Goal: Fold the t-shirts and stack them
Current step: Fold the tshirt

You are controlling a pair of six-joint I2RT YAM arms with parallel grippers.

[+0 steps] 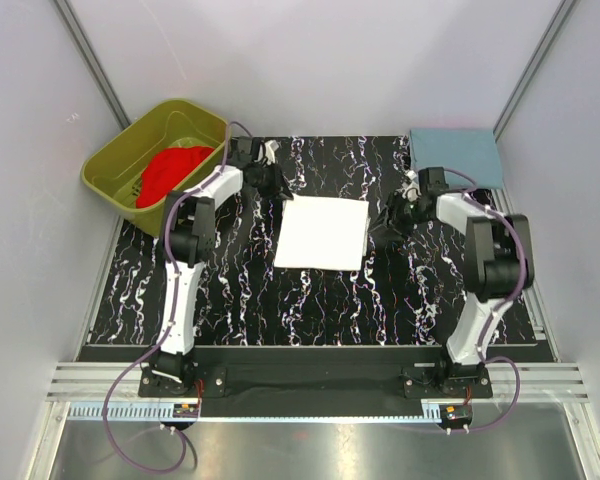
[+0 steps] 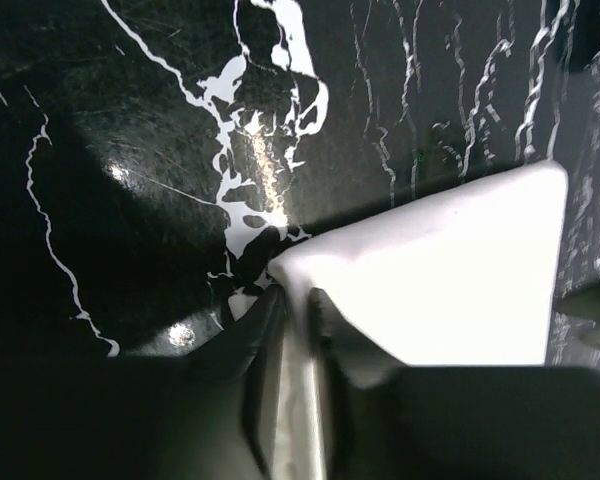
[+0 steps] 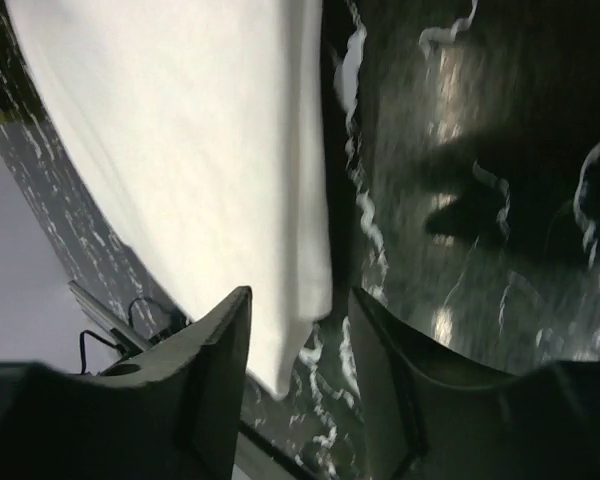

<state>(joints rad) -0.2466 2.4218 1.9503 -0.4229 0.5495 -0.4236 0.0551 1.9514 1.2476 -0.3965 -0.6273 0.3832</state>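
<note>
One red t-shirt (image 1: 170,170), overhead only

I work in a robotics lab cell: bare pale wall panels (image 1: 310,60) on aluminium struts (image 1: 92,62), a slotted mounting rail (image 1: 90,382), a black marbled tabletop (image 1: 240,290).

Top view looks down from behind the near edge over the whole surface (image 1: 230,290); both wrist views, close, share the white shirt (image 1: 322,232).
</note>
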